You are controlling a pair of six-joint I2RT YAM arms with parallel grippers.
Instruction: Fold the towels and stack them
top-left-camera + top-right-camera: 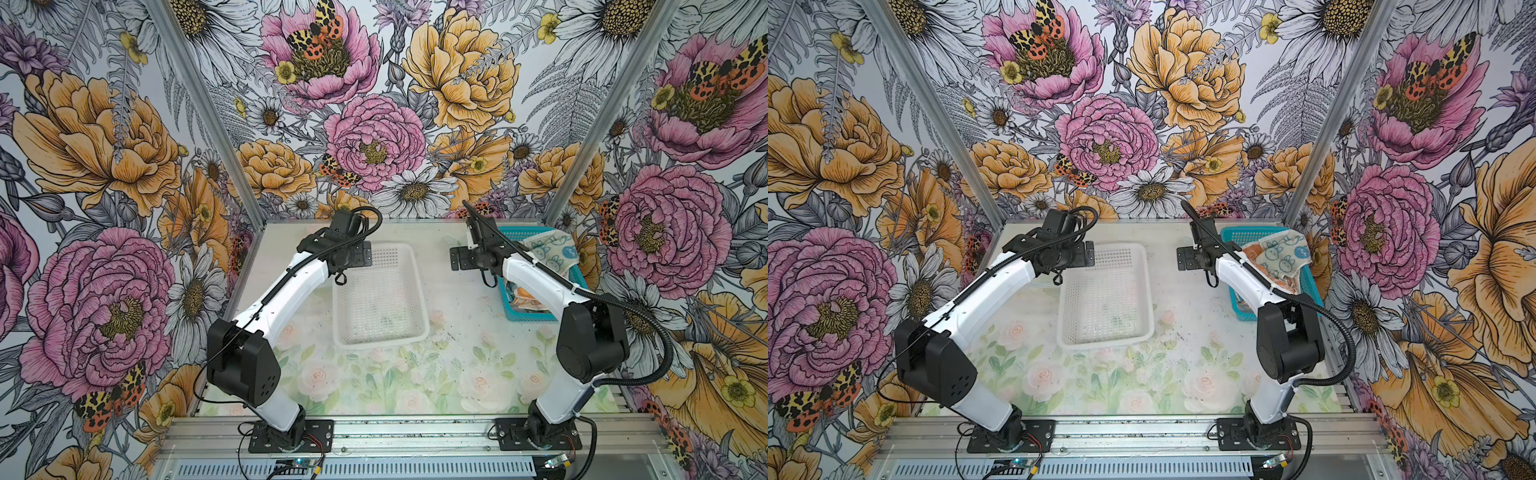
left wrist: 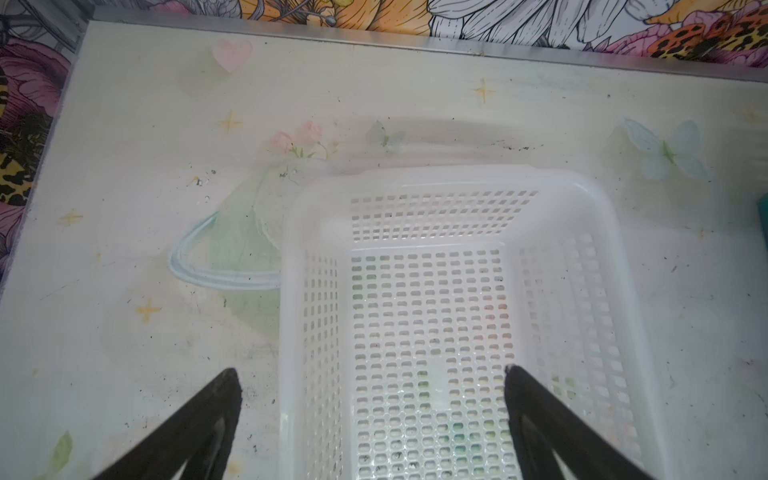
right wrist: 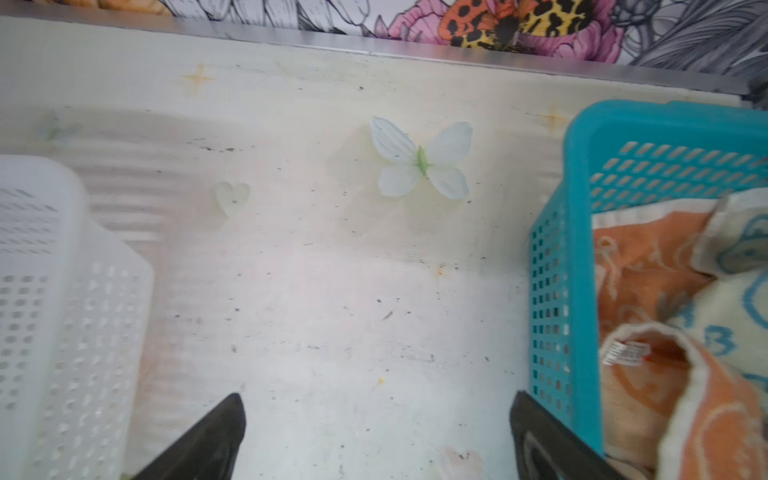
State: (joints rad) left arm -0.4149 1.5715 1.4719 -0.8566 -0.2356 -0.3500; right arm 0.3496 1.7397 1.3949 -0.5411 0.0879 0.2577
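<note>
Black right hand (image 3: 377,397) wide, empty

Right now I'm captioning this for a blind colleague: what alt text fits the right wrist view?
The right hand, open and empty, hangs over the pale printed tabletop between two baskets. A teal perforated plastic basket holds crumpled orange and cream-and-blue towels; a white perforated plastic basket stands opposite.
</note>
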